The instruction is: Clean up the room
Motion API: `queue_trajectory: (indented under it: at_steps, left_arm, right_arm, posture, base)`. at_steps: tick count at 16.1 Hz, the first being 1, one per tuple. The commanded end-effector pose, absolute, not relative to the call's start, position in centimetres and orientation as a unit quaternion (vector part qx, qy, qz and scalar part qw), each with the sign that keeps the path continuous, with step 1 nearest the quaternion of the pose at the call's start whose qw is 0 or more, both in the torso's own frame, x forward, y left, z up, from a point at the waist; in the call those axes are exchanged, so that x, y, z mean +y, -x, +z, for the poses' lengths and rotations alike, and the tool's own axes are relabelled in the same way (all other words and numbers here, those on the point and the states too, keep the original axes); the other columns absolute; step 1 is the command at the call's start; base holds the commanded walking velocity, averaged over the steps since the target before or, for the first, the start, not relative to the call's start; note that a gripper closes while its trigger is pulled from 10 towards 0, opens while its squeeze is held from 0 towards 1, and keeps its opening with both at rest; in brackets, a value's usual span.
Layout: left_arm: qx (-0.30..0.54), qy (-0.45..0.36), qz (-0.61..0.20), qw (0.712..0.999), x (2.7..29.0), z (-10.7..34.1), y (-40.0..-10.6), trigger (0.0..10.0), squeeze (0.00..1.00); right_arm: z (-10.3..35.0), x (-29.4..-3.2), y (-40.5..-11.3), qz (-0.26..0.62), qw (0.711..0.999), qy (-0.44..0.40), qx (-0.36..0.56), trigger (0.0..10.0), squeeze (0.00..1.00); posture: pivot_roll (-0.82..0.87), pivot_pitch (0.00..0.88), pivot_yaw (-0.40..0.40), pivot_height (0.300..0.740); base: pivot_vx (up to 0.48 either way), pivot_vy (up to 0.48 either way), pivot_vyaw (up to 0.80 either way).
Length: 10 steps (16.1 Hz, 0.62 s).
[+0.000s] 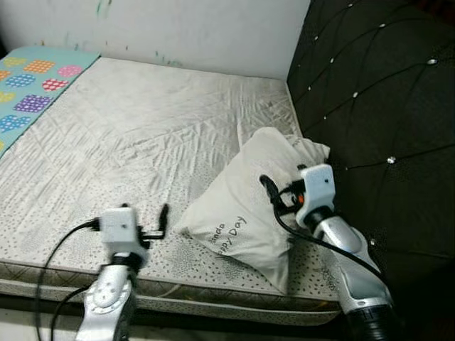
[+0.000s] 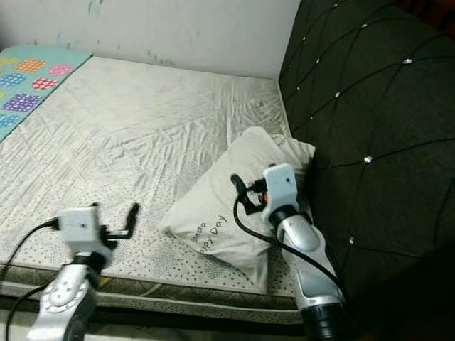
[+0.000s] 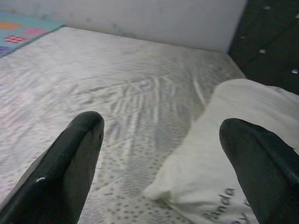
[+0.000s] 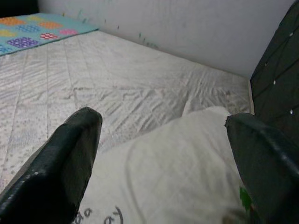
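The white pillow (image 1: 252, 213) lies crooked at lower right of the bare mattress (image 1: 142, 135), not yet tidied, with the right claw (image 4: 163, 154) and left claw (image 3: 159, 154) both released.

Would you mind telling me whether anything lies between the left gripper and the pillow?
Nothing visible does. The left gripper, fingers open, hovers beside the pillow, with only bare mattress between them.
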State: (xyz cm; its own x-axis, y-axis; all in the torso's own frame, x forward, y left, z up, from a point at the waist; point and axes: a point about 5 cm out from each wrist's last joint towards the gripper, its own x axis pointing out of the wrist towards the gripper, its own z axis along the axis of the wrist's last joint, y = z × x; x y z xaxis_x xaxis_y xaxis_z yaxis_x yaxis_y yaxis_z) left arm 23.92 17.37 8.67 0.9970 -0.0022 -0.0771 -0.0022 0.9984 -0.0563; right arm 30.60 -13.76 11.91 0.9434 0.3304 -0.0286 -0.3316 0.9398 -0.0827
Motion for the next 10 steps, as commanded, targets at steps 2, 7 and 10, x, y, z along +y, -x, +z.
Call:
queue_trajectory:
  at_steps: [2,7,10]
  left_arm:
    - [0.039,0.019,-0.009,0.999,17.6,9.1,-23.6,10.0,0.0]
    - [0.052,0.02,-0.028,0.998,17.3,8.9,-24.0,10.0,0.0]
    - [0.052,0.016,-0.029,0.998,17.3,8.9,-23.9,10.0,0.0]
  right_arm:
    - [12.4,-14.5,-30.4,0.151,0.988,0.039,-0.001,10.0,0.0]
    - [12.1,-14.8,-29.6,0.13,0.991,0.04,0.006,10.0,0.0]
    - [11.9,-16.0,-29.5,0.097,0.993,0.062,0.014,10.0,0.0]
  posture:
    - [-0.05,0.0,-0.085,0.74]
    - [-0.07,0.0,-0.059,0.74]
    - [-0.06,0.0,-0.067,0.74]
  base:
    - [0.0,0.0,0.0]
    - [0.0,0.0,0.0]
    - [0.0,0.0,0.0]
